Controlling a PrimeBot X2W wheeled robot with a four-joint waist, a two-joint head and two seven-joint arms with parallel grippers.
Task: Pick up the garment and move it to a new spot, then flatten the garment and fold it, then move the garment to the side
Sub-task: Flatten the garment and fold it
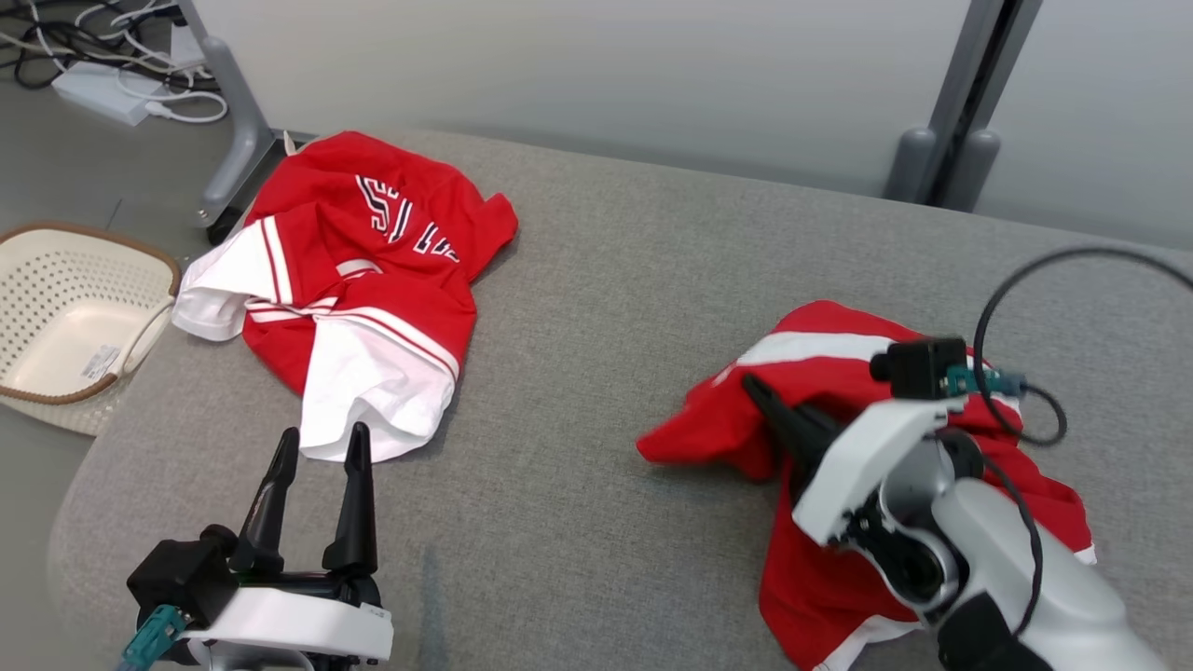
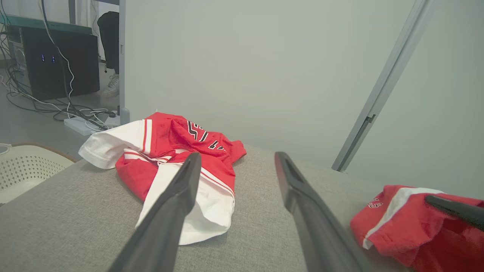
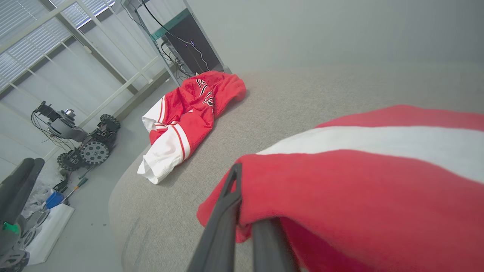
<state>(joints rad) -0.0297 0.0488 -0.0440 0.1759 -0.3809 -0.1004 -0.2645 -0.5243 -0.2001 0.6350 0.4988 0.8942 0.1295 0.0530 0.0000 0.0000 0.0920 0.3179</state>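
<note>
Currently: step one, the pick-up. Positions are given against the grey padded table (image 1: 596,308).

Near edge of table, left: left gripper (image 1: 323,433) hangs well above the surface, fingers spread wide, nothing between them. It points toward the table's far-left corner and touches no cloth.

Near half of table, right: the garment (image 1: 718,424), red with a white band, lies crumpled in a heap. The right gripper (image 1: 757,390) is sunk into its left flank, fingers pinched together on a raised fold. In the right wrist view the red cloth drapes over one finger and tucks between the two. Most of the heap looks to rest on the table, so I read the grasp as made and the lift as just begun.

Far-left corner of table: a second jersey (image 1: 373,242), red with white sleeves and dark lettering, is bunched up, one white sleeve hanging over the edge. It lies well apart from the held garment.

Off the table's left side, on the floor: a cream perforated basket (image 1: 56,280).

Next move, as judged: draw the held fold out to spread the garment on the table, then soon let go. The pinch takes a single fold, so the pull wants watching for slip. The free left gripper can then take a second edge for spreading.
</note>
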